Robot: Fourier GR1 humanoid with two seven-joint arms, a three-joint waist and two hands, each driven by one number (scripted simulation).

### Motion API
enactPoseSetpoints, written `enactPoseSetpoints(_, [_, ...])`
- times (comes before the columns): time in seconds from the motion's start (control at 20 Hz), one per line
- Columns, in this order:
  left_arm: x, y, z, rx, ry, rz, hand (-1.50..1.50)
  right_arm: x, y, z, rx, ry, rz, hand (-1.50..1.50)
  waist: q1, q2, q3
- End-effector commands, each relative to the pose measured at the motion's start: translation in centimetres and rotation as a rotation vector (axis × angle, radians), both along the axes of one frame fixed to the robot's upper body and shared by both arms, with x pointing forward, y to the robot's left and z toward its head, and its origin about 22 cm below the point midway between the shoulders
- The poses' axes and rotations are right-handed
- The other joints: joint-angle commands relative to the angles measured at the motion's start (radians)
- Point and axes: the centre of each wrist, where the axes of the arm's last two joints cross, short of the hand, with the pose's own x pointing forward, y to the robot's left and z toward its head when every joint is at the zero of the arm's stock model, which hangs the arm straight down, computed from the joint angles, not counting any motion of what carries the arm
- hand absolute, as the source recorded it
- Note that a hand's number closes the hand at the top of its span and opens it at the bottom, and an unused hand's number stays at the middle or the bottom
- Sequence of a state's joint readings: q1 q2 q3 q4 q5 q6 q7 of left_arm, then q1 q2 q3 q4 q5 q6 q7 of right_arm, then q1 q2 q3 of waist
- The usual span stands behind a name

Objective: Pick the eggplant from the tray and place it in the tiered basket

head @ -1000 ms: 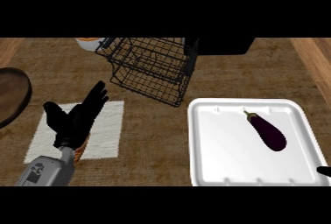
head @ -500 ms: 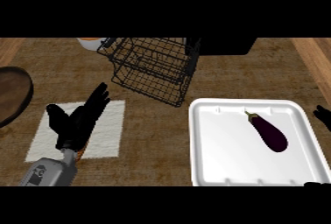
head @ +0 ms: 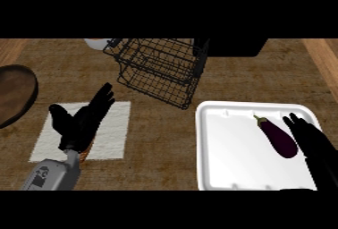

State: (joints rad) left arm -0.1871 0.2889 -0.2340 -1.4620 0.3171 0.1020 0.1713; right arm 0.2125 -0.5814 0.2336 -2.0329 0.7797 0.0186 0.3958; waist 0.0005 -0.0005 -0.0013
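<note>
A dark purple eggplant (head: 277, 137) with a green stem lies on the right side of the white tray (head: 231, 152). My right hand (head: 315, 145) is over the tray's right edge, right beside the eggplant, fingers straight and open. The black wire tiered basket (head: 162, 67) stands behind the tray, at the top centre. My left hand (head: 82, 120) rests open with fingers up over a white cloth at the left, holding nothing.
A white cloth (head: 116, 129) lies under the left hand. A brown round plate (head: 13, 91) sits at the far left edge. A dark box (head: 231, 46) and a pale round object (head: 95, 42) stand at the back.
My right hand has come in from the right edge and now stretches along the eggplant's right side. The left hand and eggplant have stayed put.
</note>
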Motion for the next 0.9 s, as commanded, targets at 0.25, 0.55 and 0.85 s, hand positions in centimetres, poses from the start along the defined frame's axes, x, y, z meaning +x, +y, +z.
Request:
enactPoseSetpoints(0.25, [-1.2, -0.2, 0.7, 0.007, 0.003, -0.001, 0.0, 0.2, 3.0, -3.0, -0.035, 0.104, -0.04, -1.5, 0.001, -0.001, 0.001])
enactPoseSetpoints(0.55, [-0.7, 0.6, 1.6, -0.013, 0.004, -0.008, 0.0, 2.8, 0.3, -5.0, -0.074, 0.069, -0.102, -1.5, 0.002, 0.0, 0.002])
enactPoseSetpoints(0.85, [0.4, -1.2, -1.5, -0.006, 0.013, 0.015, 0.0, 1.0, -1.5, -6.9, -0.096, 0.056, -0.138, -1.5, -0.004, 0.0, 0.001])
